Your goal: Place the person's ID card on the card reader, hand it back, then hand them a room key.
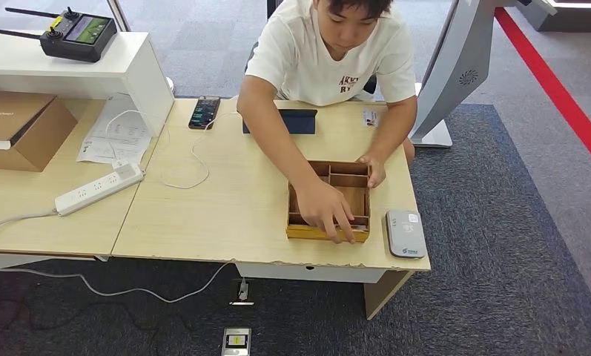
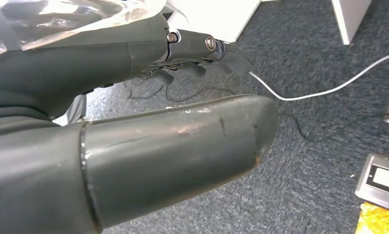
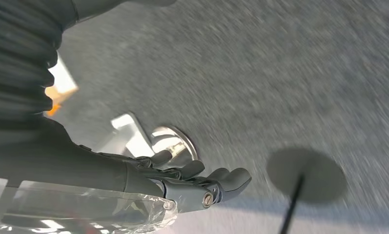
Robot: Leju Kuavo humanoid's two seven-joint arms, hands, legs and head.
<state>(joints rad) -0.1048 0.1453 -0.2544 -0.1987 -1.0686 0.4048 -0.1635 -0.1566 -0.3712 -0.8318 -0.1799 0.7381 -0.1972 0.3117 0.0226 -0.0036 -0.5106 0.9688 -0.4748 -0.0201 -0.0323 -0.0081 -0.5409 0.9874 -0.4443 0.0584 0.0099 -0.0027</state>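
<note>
You are looking down at a pale wooden table (image 1: 225, 215) on grey carpet; a person (image 1: 329, 55) in a white T-shirt leans across it from the far side, both hands on a brown wooden tray (image 1: 329, 202) with compartments; just beside the tray, near the table's front corner, lies a grey card reader (image 1: 405, 233); a small card (image 1: 369, 117) rests on the far edge, near the person, though you cannot tell if it is the ID. Your left hand (image 2: 202, 58) hangs over the carpet, fingers loosely spread, holding nothing; your right hand (image 3: 202, 183) likewise, fingers apart and empty. The task looks barely begun; next you would raise a hand to receive the ID card.
</note>
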